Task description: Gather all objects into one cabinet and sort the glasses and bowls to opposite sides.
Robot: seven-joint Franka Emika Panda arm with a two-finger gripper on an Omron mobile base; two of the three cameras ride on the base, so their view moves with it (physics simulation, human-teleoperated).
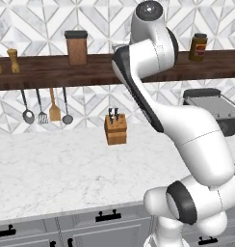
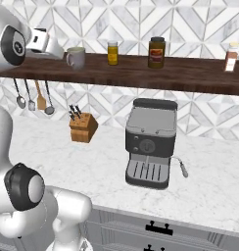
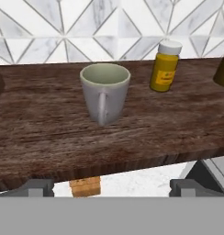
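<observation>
**Mug on the shelf — a clumsy approach could tip it**

The tool hangs short of the dark wooden shelf with its tips spread wide apart and nothing between them. The grey mug stands upright on that shelf, handle turned toward the camera, well clear of the tips. A yellow spice jar sits just beside it.

Risks, as I judge them: the handle faces the approach, so one tip may strike it and spin or topple the mug; a wide sweep could clip the jar — or the tips could catch the shelf's front edge.
</observation>
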